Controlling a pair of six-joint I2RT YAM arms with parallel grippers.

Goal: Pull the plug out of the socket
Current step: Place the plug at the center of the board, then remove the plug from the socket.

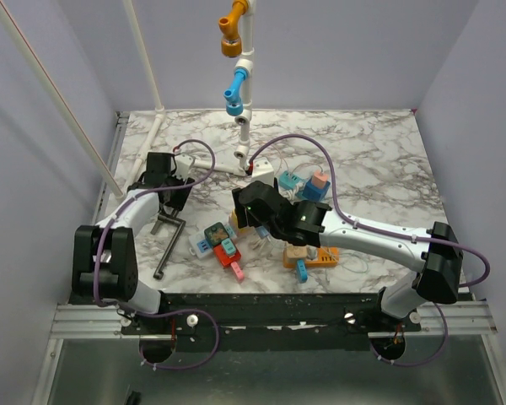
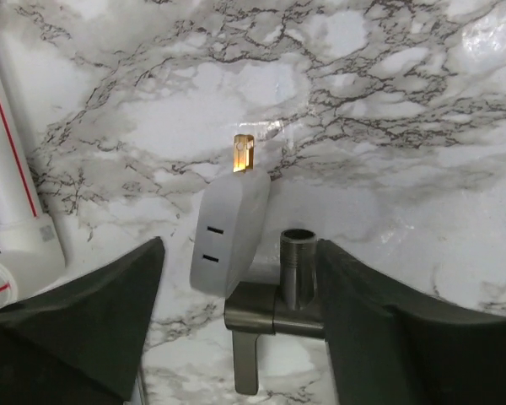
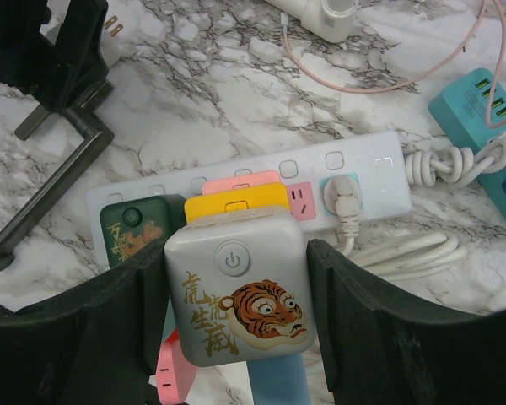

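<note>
Right claw (image 3: pixel 236 253) is closest in my wrist view, pinching the tiger block (image 3: pixel 236 295): both pads sit flush on its sides. I can't tell whether that block is seated in an outlet or lifted clear.

Socket (image 3: pixel 379 173) lies just behind it, flat on the marble table (image 3: pixel 202 93), running left to right; in the top view my right arm covers most of it. What it holds, left to right: green adapter (image 3: pixel 135 229), yellow adapter (image 3: pixel 236 202) with a pink one (image 3: pixel 240 179) touching its far side, a bare pink outlet (image 3: pixel 299 198), then a corded plug (image 3: pixel 341 201) in the blue outlet. Its cord (image 3: pixel 438 160) is bundled at the right end, beside a teal charger (image 3: pixel 476 101).

Left claw (image 2: pixel 240 249) is spread over the far-left part of the table, well apart from the socket. White adapter (image 2: pixel 232 228) lies between its fingers with a gap on each side, gold pin (image 2: pixel 243 152) pointing away, leaning on a metal fitting (image 2: pixel 295 270).
</note>
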